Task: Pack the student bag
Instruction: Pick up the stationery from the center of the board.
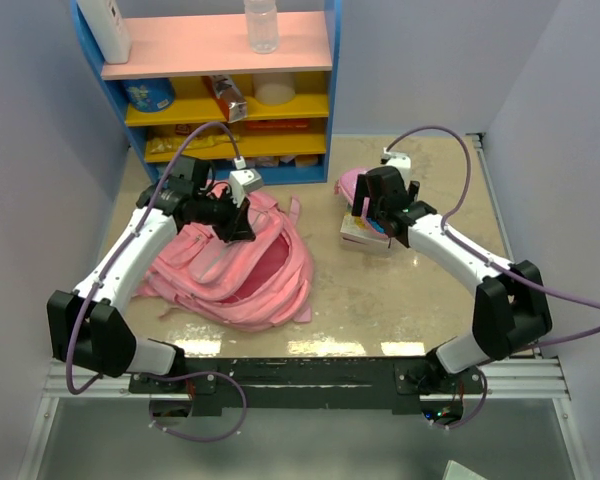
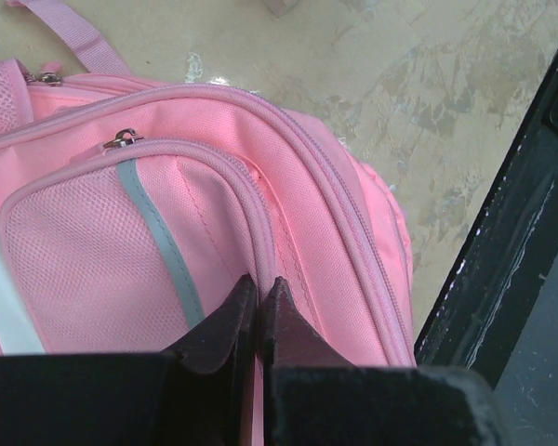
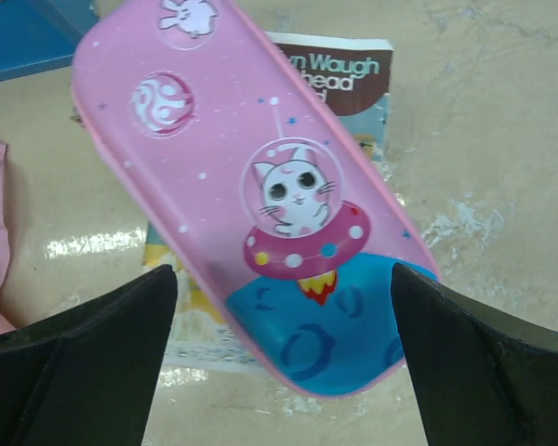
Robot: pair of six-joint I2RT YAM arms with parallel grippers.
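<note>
Because the bag [image 1: 235,275] is sagging in a loose pink heap at the left centre of the top view, it is looking soft and light, likely to fold and drag rather than lift as one piece. The firmest holds are probably lying along the piped zip seams and the rim of the opening, not on the mesh panels. The left gripper [image 1: 238,228] is sitting on the bag's upper edge, its fingers pressed together with a sliver of pink fabric showing between them, so it is apparently pinching the rim beside the opening. In the left wrist view the seams are curving away just above the fingertips. The right gripper [image 1: 380,218] is hanging well apart from the bag, at the right centre, spread wide above a case [image 3: 260,186] that is lying on a book [image 3: 339,79] on the surface [image 1: 400,300], and it is gripping nothing.
</note>
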